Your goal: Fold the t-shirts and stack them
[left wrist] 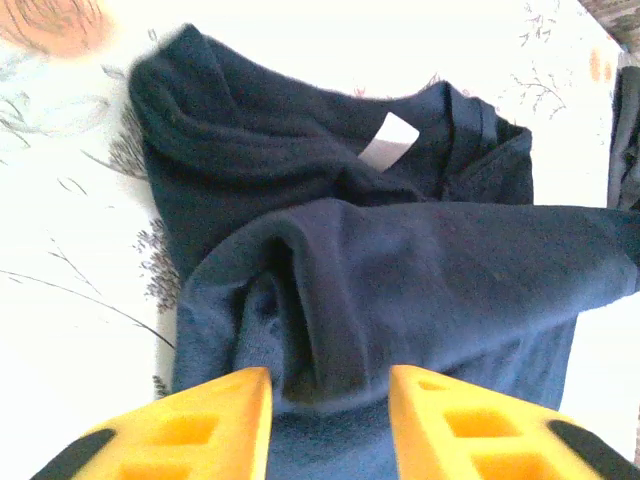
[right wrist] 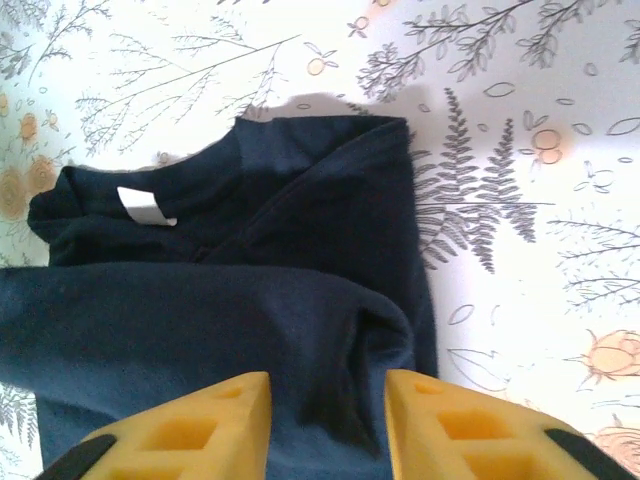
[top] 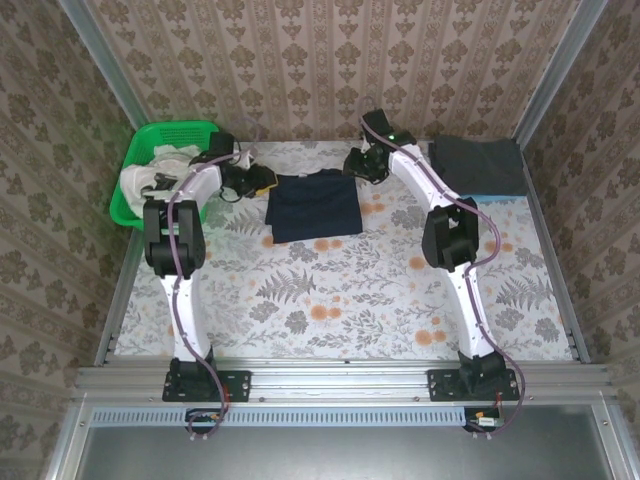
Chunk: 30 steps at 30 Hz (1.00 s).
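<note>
The dark navy t-shirt lay folded into a rough rectangle at the back middle of the floral table, its white neck label showing. The green basket at the left held crumpled white shirts. A folded dark grey shirt sat on a light blue shirt at the right. The left gripper and right gripper each stood over a collar-end corner of the navy t-shirt, yellow jaws parted, a soft fold between them.

navy t-shirt cut off below, white shirts partly behind left arm
</note>
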Each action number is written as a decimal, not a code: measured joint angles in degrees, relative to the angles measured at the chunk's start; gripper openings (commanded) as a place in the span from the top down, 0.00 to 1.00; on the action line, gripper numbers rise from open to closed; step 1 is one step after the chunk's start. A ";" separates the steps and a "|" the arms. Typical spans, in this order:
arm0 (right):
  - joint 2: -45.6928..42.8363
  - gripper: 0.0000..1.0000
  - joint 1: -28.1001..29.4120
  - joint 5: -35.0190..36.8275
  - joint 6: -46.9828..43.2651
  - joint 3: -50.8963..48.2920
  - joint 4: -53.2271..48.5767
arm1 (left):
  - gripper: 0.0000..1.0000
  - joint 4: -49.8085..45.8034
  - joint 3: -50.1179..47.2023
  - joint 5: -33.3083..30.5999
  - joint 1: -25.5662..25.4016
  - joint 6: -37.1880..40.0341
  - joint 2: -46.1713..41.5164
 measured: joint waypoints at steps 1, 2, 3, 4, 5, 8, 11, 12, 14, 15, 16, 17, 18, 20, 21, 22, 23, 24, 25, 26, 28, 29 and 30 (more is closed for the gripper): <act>-0.26 0.61 -0.04 0.37 0.00 -0.17 0.07 | 0.57 -0.28 0.55 -0.46 0.20 0.20 -0.09; -1.42 0.60 -0.15 1.16 -0.02 -1.79 0.76 | 0.57 -0.37 0.68 -0.94 0.37 0.48 -0.39; -3.28 0.61 -0.15 1.84 -0.07 -4.61 1.57 | 0.57 -0.98 0.63 -1.68 0.61 0.76 -0.87; -5.53 0.60 -0.04 2.54 -0.17 -8.02 2.60 | 0.56 -1.38 0.42 -2.38 0.72 1.07 -1.40; -8.37 0.58 0.22 3.17 -0.24 -12.26 4.02 | 0.56 -1.55 -0.31 -3.28 0.79 1.44 -2.45; -16.81 0.53 1.81 4.79 -0.59 -24.15 8.48 | 0.55 -1.51 -4.17 -5.51 0.55 2.62 -6.86; -19.32 0.56 3.56 4.22 -0.94 -26.97 12.66 | 0.56 -1.11 -5.57 -6.36 -1.14 4.00 -9.40; -18.08 0.58 4.13 3.72 -1.11 -25.29 13.03 | 0.57 -0.85 -5.07 -6.29 -2.12 4.31 -9.22; -13.55 0.59 4.68 2.93 -1.16 -19.23 13.03 | 0.61 -0.70 -2.56 -5.64 -3.91 4.83 -6.93; -10.32 0.59 4.72 2.69 -1.16 -15.13 12.98 | 0.62 -0.44 -0.68 -5.25 -4.76 5.05 -4.96; -7.54 0.60 4.66 2.56 -1.09 -11.80 12.83 | 0.62 -0.20 0.83 -5.01 -5.38 5.14 -3.17; -4.11 0.60 4.46 2.36 -1.03 -8.22 12.74 | 0.64 0.17 2.58 -4.83 -5.84 5.11 -0.83; -1.01 0.59 4.17 2.10 -0.85 -5.29 12.44 | 0.66 0.59 3.78 -4.83 -6.05 5.07 1.25; 3.32 0.56 3.39 1.11 0.04 -2.08 11.98 | 0.67 1.18 4.74 -5.14 -5.79 5.09 4.63; 5.03 0.55 2.89 0.55 0.85 -1.31 11.89 | 0.68 1.33 4.79 -5.49 -5.55 5.11 5.70; 6.43 0.55 2.27 -0.22 1.88 -1.09 11.91 | 0.67 1.55 4.76 -6.12 -5.14 5.11 6.88; 7.65 0.54 1.57 -1.27 3.08 -1.09 11.91 | 0.67 1.81 4.74 -6.88 -4.72 5.14 7.67; 8.70 0.52 0.81 -2.38 4.42 -1.09 12.02 | 0.67 2.05 4.74 -7.34 -4.26 5.14 8.17; 9.29 0.48 0.22 -3.41 5.33 -1.09 12.17 | 0.67 2.29 4.74 -7.65 -3.89 5.11 8.31; 9.62 0.42 -0.50 -5.44 6.84 -1.09 12.74 | 0.67 2.45 4.87 -7.78 -3.54 5.11 8.37; 9.57 0.38 -1.20 -6.64 8.24 -0.46 13.70 | 0.68 2.56 5.70 -8.17 -2.97 5.14 8.46; 9.57 0.36 -1.46 -7.02 8.66 -0.22 14.29 | 0.68 2.60 6.19 -8.33 -2.67 5.14 8.50; 9.55 0.35 -1.66 -7.30 9.05 -0.11 14.53 | 0.67 2.80 6.43 -8.55 -2.38 5.14 8.50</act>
